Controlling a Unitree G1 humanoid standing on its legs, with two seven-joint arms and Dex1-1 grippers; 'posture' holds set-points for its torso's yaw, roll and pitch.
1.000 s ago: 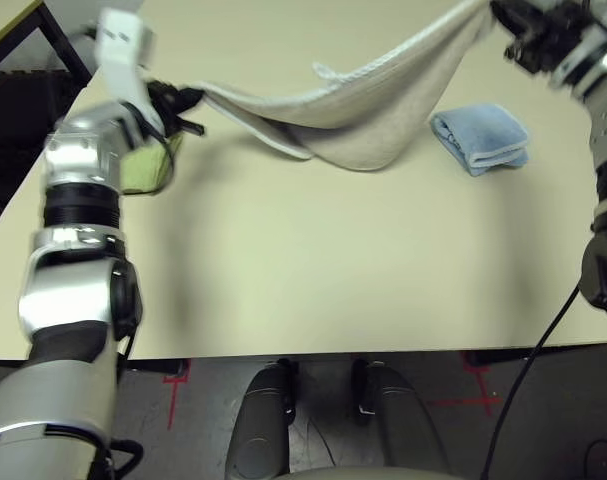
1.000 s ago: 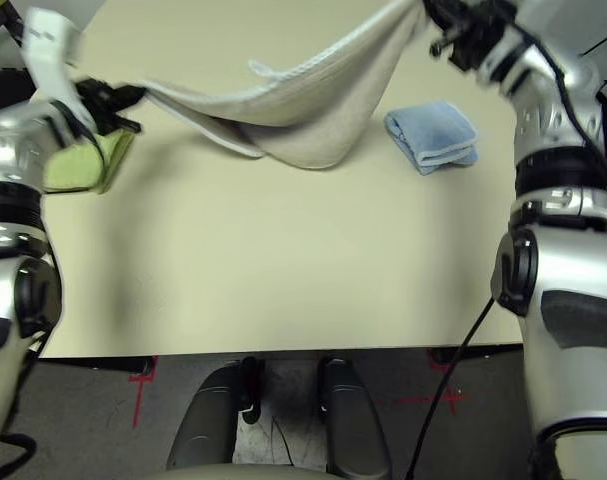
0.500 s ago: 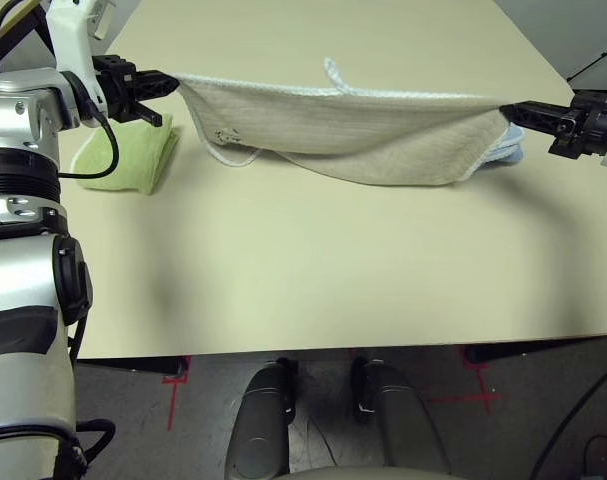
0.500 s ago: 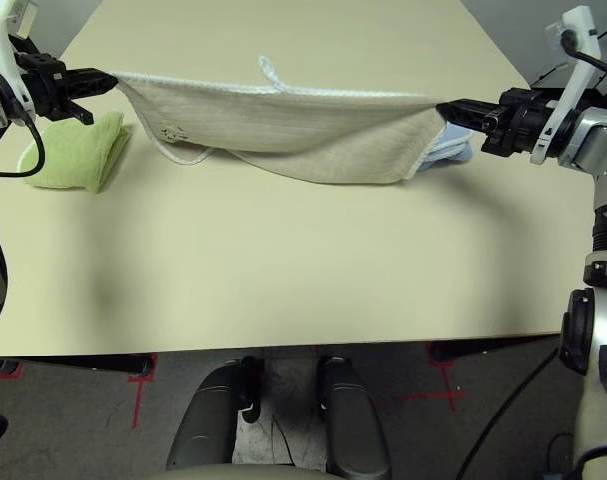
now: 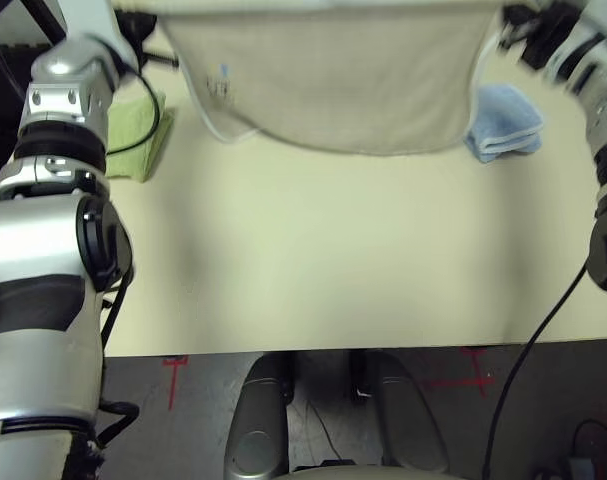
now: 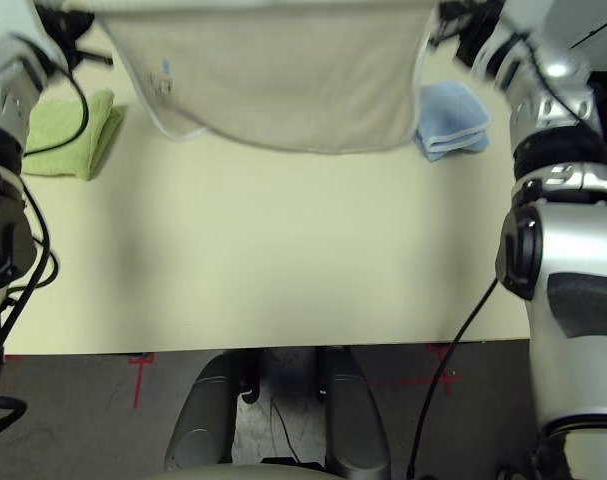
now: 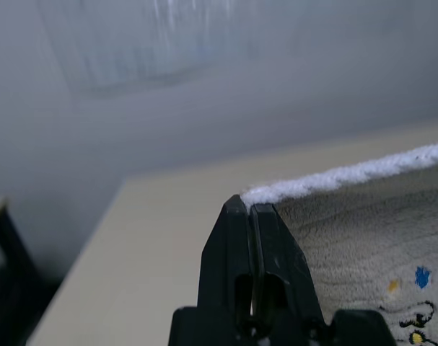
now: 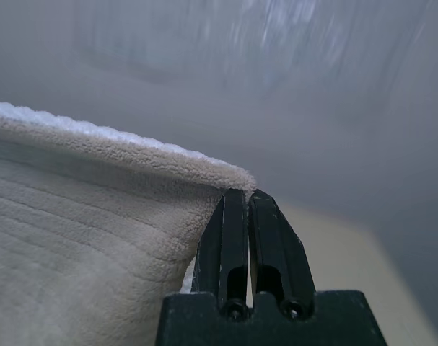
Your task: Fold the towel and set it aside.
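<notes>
Towel (image 5: 333,80) between green (image 5: 133,135), blue cloths (image 5: 503,122)

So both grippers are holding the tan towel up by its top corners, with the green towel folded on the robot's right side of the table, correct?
Not quite. The green towel lies on the robot's left, as the left eye view shows; the blue towel lies on its right. Both the left gripper and right gripper do pinch the tan towel's top corners.

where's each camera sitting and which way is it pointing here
Left and right eye: on the head, looking down at the table over both silver forearms; beige towel hangs stretched above it, green towel and blue towel beneath.
Left wrist: along the left tool, shut on a towel corner.
Right wrist: along the right tool, shut on the opposite corner.
Shared: the beige towel.
</notes>
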